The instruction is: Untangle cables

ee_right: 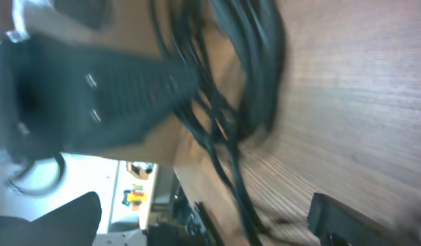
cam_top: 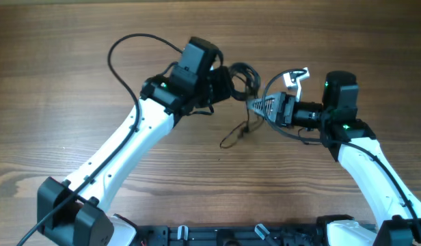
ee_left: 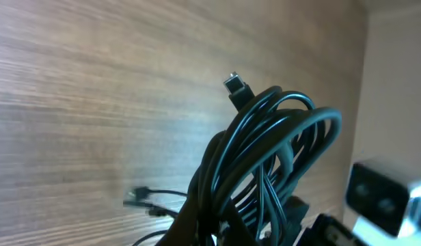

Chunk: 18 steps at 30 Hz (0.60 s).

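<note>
The cables (cam_top: 243, 74) are a black coiled bundle held above the wooden table between my two arms. My left gripper (cam_top: 227, 85) is shut on the bundle's lower part. In the left wrist view the bundle (ee_left: 265, 150) loops upward from my left gripper (ee_left: 265, 236), with one plug end (ee_left: 236, 85) sticking up. Loose strands (cam_top: 232, 135) hang down above the table, with plug ends (ee_left: 139, 198) dangling there. My right gripper (cam_top: 255, 104) is right beside the bundle, turned on its side. In the blurred right wrist view it (ee_right: 217, 222) looks open, with strands (ee_right: 255, 75) running between the fingers.
The left arm's thicker black wire (cam_top: 128, 48) arcs over the table at the upper left. A white bracket (cam_top: 297, 75) sits on the right arm. The table edge (ee_right: 190, 171) shows in the right wrist view. The right arm (ee_left: 381, 198) shows in the left wrist view.
</note>
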{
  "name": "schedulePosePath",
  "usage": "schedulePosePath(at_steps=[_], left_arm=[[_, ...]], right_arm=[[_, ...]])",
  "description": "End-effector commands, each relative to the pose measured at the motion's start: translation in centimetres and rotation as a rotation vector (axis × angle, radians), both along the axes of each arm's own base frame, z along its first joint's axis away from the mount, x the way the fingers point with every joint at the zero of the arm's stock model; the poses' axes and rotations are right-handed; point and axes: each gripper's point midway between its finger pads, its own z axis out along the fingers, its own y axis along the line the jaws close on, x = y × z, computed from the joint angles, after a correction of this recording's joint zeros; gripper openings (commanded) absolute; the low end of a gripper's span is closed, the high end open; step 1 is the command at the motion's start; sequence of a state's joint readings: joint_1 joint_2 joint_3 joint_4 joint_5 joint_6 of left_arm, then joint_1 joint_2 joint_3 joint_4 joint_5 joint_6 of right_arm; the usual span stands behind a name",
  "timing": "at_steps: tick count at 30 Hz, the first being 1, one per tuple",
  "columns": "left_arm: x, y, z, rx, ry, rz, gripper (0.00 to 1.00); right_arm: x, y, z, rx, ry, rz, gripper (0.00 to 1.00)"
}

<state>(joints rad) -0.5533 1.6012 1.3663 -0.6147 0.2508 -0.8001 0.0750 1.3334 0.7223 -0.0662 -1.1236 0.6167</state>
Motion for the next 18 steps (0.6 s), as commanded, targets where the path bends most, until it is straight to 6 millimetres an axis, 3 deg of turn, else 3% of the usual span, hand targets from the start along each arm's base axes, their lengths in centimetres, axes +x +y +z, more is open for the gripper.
schedulePosePath(at_steps=[1,5,10,12,14,18], left_arm=[[0.4,1.5,3.7,-0.063,-0.065,0.044,0.04],[-0.4,1.0,4.7,-0.097,-0.069,0.011,0.04],[0.9,3.2,6.4,-0.127,-0.112,0.066,0.04],[0.6,2.3,9.0,-0.224,-0.158,0.005,0.04],[0.4,2.3,11.6,-0.284,-0.228,-0.023,0.04],[0.1,5.1,15.1,-0.305,-0.324,0.030,0.04]], right_arm=[[1.0,0.0,-1.5,-0.148,-0.170,-0.005,1.00],[1.9,1.7,-2.0,-0.250,-0.256,-0.032,1.00],[2.5,0.7,-5.4,-0.358,0.031,-0.265,1.00],[2.3,-0.7,-7.2,-0.413,0.172,-0.385,1.00],[2.1,-3.6,-9.4,-0.563,0.217,-0.502,1.00],[-0.9,-9.2,-12.8,-0.836,0.377,-0.667,1.00]])
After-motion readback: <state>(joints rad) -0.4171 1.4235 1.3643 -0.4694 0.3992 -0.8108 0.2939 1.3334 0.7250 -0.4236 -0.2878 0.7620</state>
